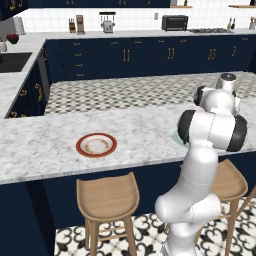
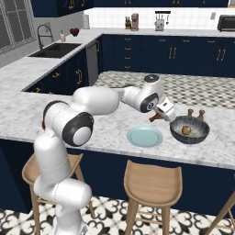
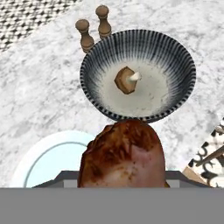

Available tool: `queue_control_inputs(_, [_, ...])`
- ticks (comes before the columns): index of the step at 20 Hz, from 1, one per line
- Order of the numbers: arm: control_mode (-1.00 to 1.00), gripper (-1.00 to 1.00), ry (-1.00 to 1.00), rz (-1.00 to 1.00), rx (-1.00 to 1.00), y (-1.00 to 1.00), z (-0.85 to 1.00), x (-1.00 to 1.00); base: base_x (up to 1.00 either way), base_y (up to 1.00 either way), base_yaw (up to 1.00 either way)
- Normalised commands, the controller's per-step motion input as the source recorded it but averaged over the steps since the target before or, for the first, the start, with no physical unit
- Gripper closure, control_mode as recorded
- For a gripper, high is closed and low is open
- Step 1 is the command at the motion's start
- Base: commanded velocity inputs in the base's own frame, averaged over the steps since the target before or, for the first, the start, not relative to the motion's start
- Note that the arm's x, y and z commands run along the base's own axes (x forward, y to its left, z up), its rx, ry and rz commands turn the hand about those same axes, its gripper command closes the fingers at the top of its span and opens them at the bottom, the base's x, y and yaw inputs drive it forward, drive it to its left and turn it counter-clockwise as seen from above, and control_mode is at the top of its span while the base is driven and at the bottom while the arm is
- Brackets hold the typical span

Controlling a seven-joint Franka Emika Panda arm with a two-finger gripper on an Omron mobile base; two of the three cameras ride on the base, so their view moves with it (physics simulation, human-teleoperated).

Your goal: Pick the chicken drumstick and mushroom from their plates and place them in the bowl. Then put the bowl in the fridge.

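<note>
Bowl (image 2: 190, 130) on the counter (image 2: 27, 114), with mushroom (image 2: 186, 130) in it, near the middle. Two wooden grinders (image 2: 196, 113) just behind the bowl, at about 12 o'clock in the right base view, at 10 o'clock of it in the hand view. Pale plate (image 2: 144, 136) just beside the bowl, at its 8 o'clock, nearer the counter's front edge. Chicken drumstick (image 3: 123, 156) above the gap between that plate and the bowl, at 6 o'clock of the bowl in the hand view. Rimmed plate (image 1: 96, 145) well apart along the counter, off at 9 o'clock. Stools (image 2: 153, 183) below the counter's front edge.
</note>
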Motion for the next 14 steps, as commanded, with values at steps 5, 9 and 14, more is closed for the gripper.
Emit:
queue_control_inputs(5, [-1.0,1.0,0.0,-0.04,0.0,-1.0,-0.03,0.12,0.0,0.0,0.0])
queue_control_inputs(9, [-1.0,1.0,0.0,-0.05,0.01,-0.86,-0.36,0.06,0.0,0.0,0.0])
queue_control_inputs(14, [-1.0,1.0,0.0,-0.05,0.0,-0.41,-0.55,0.33,0.0,0.0,0.0])
